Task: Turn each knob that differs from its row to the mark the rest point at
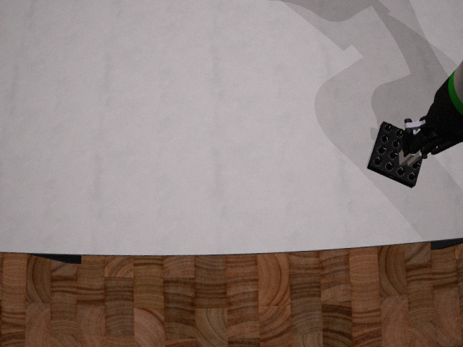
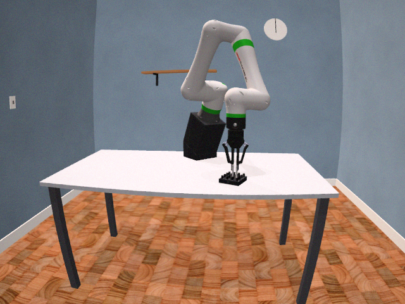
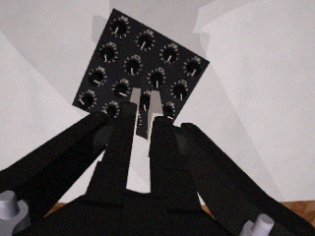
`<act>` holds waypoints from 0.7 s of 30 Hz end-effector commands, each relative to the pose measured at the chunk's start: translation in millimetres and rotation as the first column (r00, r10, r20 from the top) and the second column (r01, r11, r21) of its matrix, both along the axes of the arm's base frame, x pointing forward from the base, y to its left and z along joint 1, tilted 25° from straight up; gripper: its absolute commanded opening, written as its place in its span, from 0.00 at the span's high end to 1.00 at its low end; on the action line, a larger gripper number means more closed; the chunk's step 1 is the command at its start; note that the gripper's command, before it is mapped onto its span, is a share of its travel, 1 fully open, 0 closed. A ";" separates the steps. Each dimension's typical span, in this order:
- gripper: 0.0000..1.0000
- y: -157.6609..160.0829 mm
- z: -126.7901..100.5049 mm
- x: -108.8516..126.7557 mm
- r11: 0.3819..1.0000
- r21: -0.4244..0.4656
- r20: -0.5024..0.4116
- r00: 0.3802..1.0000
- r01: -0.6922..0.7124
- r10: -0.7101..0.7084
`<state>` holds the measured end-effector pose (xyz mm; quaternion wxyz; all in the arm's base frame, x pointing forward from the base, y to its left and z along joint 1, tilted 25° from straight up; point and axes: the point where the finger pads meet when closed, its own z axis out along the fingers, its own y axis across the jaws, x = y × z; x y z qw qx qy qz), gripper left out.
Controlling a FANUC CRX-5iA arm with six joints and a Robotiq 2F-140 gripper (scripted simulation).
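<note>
The hand point(image 1: 408, 160) point(image 2: 235, 175) point(image 3: 144, 101) appears clamped on knob B2 point(image 3: 146, 102), probably to turn its line into agreement with row B's others; the knob box point(image 1: 391, 177) point(image 2: 228, 181) point(image 3: 116, 67) sits on the table point(image 1: 187, 130) point(image 2: 130, 173) point(image 3: 39, 49), giving it support.

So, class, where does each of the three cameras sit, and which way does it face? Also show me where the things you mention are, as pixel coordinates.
Top: above the white table point(image 1: 168, 130) point(image 2: 137, 173) point(image 3: 256, 118), looking down; the black pincer point(image 1: 408, 158) point(image 2: 235, 175) point(image 3: 144, 101) and part of the arm enter at right.
Exterior: out in front of the table, facing the blue wall point(image 2: 130, 114); the whole arm shows.
Wrist: on the arm's wrist, looking along the pincer's fingers, which flank a black knob point(image 3: 145, 102).
Shared: top and wrist both see the black box of knobs point(image 1: 385, 157) point(image 2: 228, 182) point(image 3: 126, 52) from above.
</note>
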<state>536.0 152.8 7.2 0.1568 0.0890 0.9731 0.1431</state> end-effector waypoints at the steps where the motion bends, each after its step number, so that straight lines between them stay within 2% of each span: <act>1: 0.95 -0.1 0.1 0.1 1.000 -0.007 0.005 1.000 -0.019 0.019; 14: 0.95 -0.1 0.1 0.1 0.980 -0.073 0.045 0.981 -0.186 0.190; 21: 0.95 -0.1 0.1 0.1 0.932 -0.140 0.072 0.935 -0.334 0.346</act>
